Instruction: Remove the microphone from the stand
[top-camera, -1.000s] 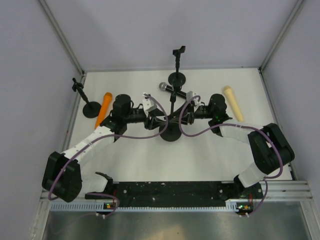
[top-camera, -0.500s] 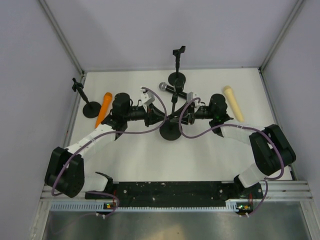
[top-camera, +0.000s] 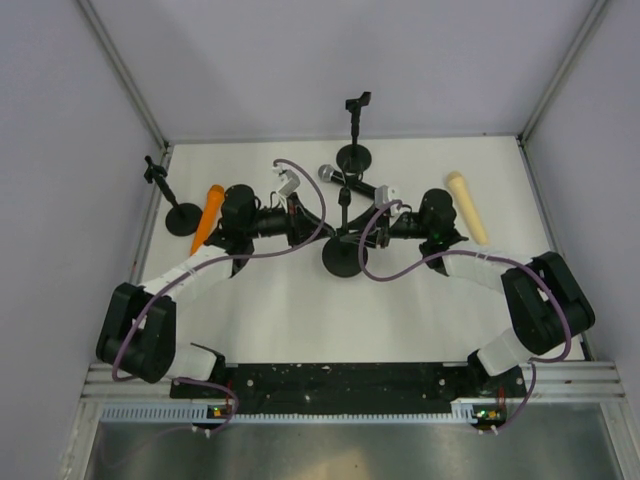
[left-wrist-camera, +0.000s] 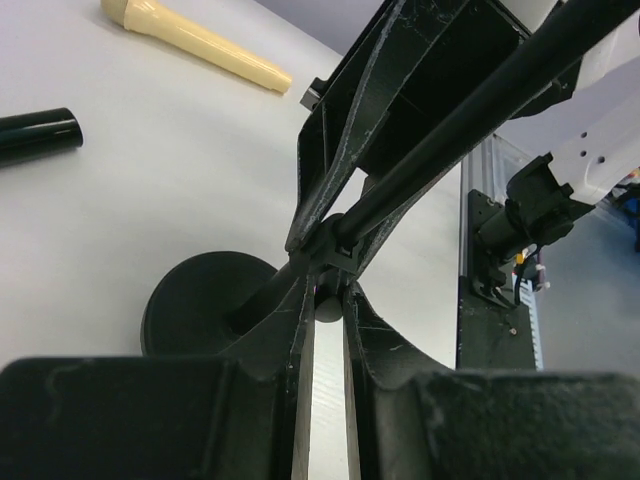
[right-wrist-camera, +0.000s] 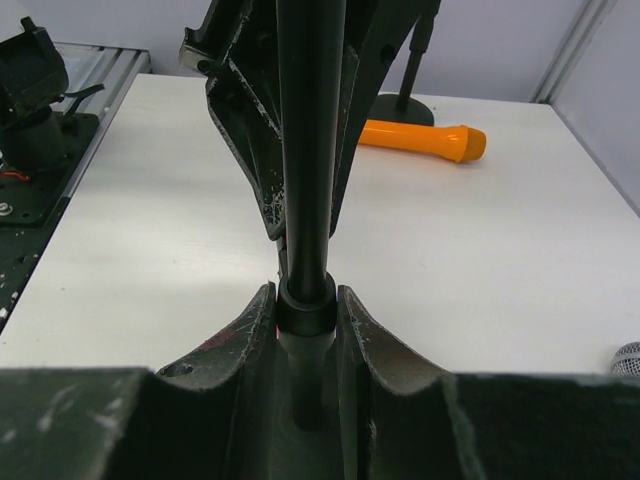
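A black microphone (top-camera: 345, 181) with a silver grille lies on the table behind the middle stand (top-camera: 340, 260), whose round base rests on the white table. In the right wrist view the grille (right-wrist-camera: 630, 360) peeks in at the right edge. My left gripper (top-camera: 325, 220) (left-wrist-camera: 328, 295) is shut on the small knob on the stand's thin pole (left-wrist-camera: 450, 120) from the left. My right gripper (top-camera: 360, 228) (right-wrist-camera: 305, 300) is shut on the same pole (right-wrist-camera: 308, 150) from the right, at a collar, just below the left gripper's fingers (right-wrist-camera: 245, 120).
A second stand (top-camera: 353, 157) is at the back centre and a third stand (top-camera: 182, 218) at the back left. An orange microphone (top-camera: 208, 218) lies by the left one, a cream microphone (top-camera: 467, 205) at the right. Purple cables loop over both wrists.
My left gripper has swung toward the far side and closed on the knob on the stand's pole. The right gripper has kept its hold on the pole.
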